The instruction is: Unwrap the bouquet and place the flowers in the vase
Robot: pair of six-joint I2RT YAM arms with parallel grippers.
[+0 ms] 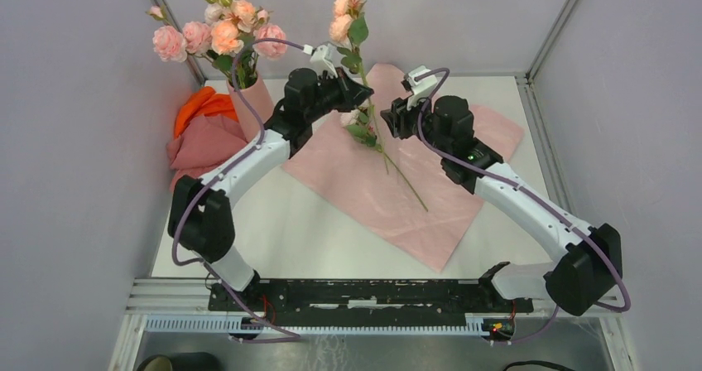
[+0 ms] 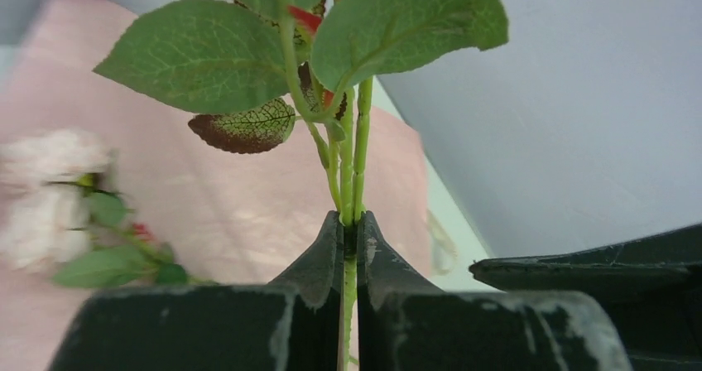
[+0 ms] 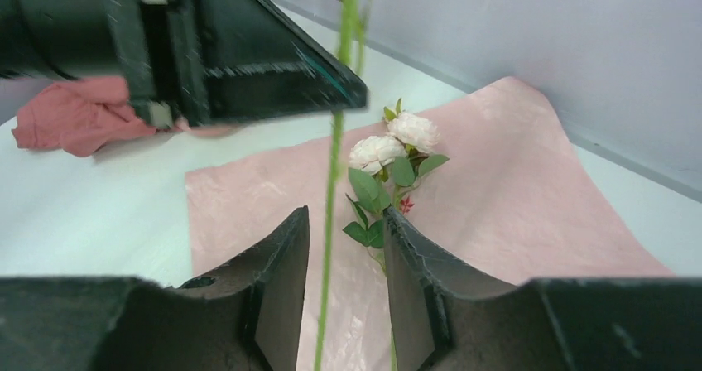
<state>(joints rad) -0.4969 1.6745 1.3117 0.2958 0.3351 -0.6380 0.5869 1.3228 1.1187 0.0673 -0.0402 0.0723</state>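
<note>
Roses (image 1: 217, 33), pale pink and peach, stand bunched in the vase (image 1: 258, 99) at the back left of the table (image 1: 273, 222). The vase is upright, just beside an orange cloth (image 1: 203, 104) and a salmon-pink cloth (image 1: 203, 147) heaped at the left wall.

One more rose sprig (image 1: 342, 25) is up in the air near the middle of the scene. The left gripper (image 1: 363, 89) has it — in the left wrist view the jaws are pressed together on the thin green stems (image 2: 348, 172), which rise straight up from the fingertips (image 2: 350, 222) into broad green leaves. The blossoms sit well above the gripper in the top view.

The right gripper (image 1: 389, 116) is close beside the left one, facing it. Its jaws stand partly apart (image 3: 345, 218) and grip nothing. The held stem (image 3: 333, 164) runs down just in front of their tips, and neither finger pinches it.

Below both grippers the pink sheet (image 1: 414, 197) lies spread flat on the table, one corner toward the near edge. A last sprig (image 1: 360, 127) lies on that sheet — two pale blooms with green leaves, clear in the right wrist view (image 3: 389, 151) and blurred at the left of the left wrist view (image 2: 58, 197).
</note>
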